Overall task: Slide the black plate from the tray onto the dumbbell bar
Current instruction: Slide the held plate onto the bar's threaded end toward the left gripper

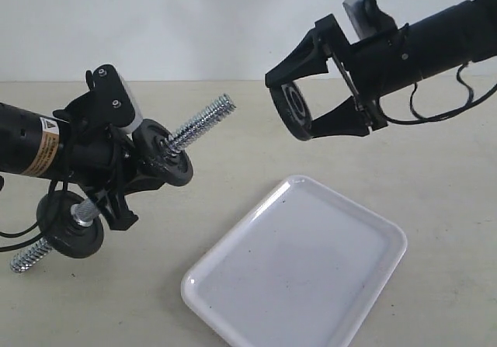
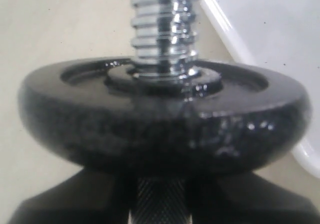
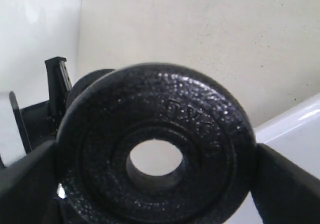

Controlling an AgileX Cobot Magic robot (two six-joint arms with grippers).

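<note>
My right gripper (image 1: 297, 108) is shut on the black plate (image 1: 295, 109), held in the air above the far end of the white tray (image 1: 365, 230); up close the plate (image 3: 155, 154) shows its centre hole between the two fingers (image 3: 282, 184). My left gripper (image 1: 116, 184) is shut on the dumbbell bar (image 1: 203, 122), tilted with its free threaded end pointing up and right, toward the plate but apart from it. Two other black discs (image 1: 165, 151) (image 1: 71, 223) sit on the bar. In the left wrist view one disc (image 2: 160, 124) fills the frame around the threaded bar (image 2: 162, 28).
The tray lies empty on the beige table (image 1: 435, 168) at the lower right, and its rim (image 2: 250, 53) shows beside the bar. A pale wall (image 1: 194, 21) stands behind the table.
</note>
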